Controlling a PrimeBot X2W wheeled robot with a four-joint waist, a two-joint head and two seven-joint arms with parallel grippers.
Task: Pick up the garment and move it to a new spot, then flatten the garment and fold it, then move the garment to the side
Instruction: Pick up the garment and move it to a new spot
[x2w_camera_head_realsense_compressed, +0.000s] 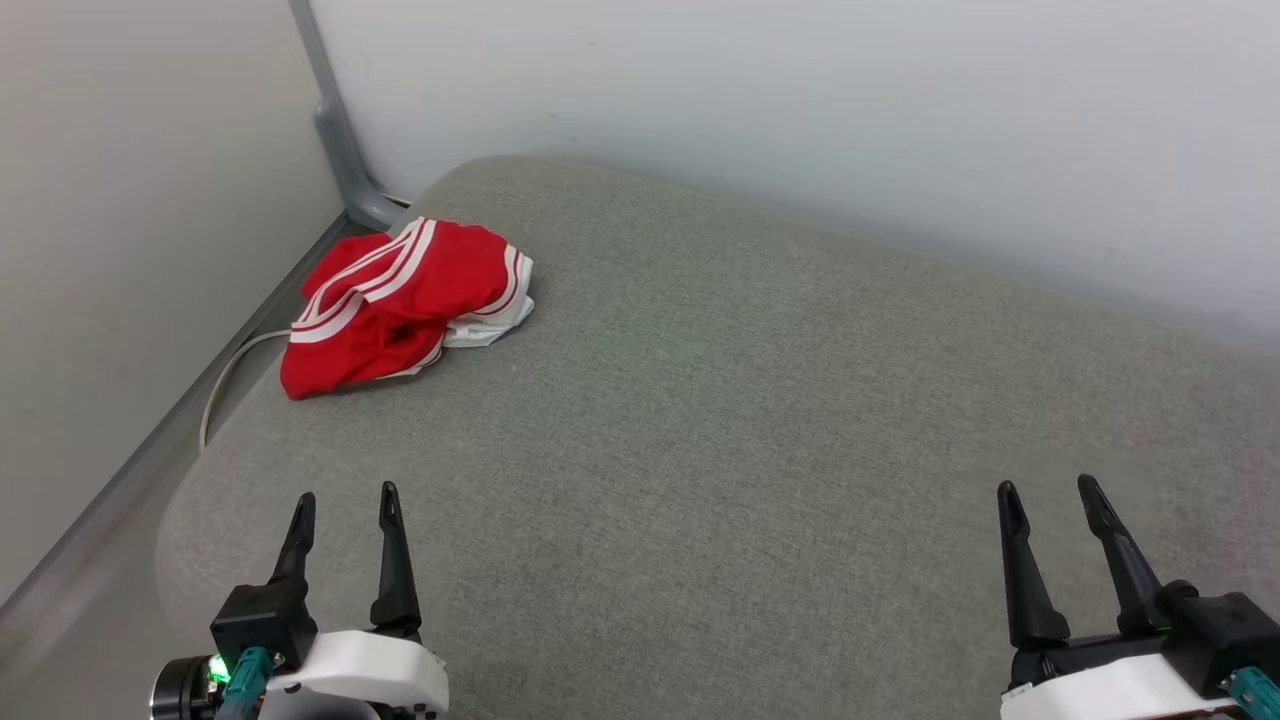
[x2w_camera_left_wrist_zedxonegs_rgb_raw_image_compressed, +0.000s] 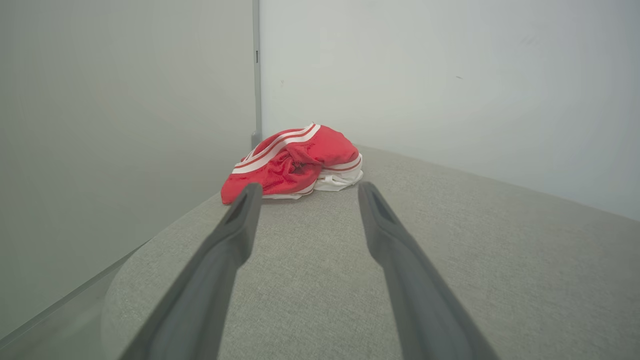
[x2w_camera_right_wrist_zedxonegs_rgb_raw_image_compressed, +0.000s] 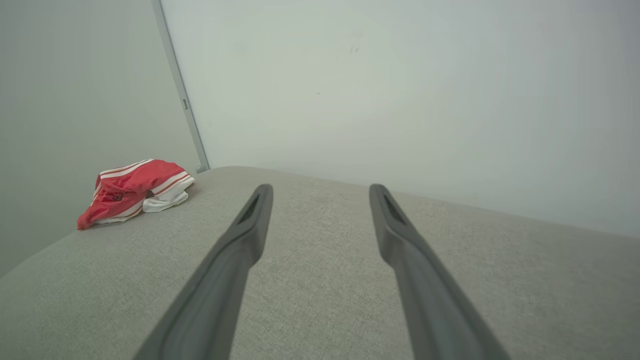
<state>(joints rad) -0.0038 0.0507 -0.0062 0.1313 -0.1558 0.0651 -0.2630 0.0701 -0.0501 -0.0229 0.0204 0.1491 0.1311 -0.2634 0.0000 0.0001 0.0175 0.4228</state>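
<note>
Here's the left gripper (x2w_camera_head_realsense_compressed: 347, 492), fingers spread wide, nothing between them, grey cushion (x2w_camera_head_realsense_compressed: 700, 450) fabric beneath. The right gripper (x2w_camera_head_realsense_compressed: 1048, 484) is just the same: fingers apart, empty. Ahead of the left fingertips, well apart from them, lies the red shirt (x2w_camera_head_realsense_compressed: 400, 300), crumpled in a heap near the cushion's far left edge, striped white-and-red trim on top. From the right fingers it's far off left. Beyond the heap are a grey corner post (x2w_camera_head_realsense_compressed: 335, 130) and a pale cable (x2w_camera_head_realsense_compressed: 225, 375).

There is one garment (x2w_camera_head_realsense_compressed: 405, 305), one grey cushion (x2w_camera_head_realsense_compressed: 760, 450), one thin cable (x2w_camera_head_realsense_compressed: 222, 372), and two grippers.
</note>
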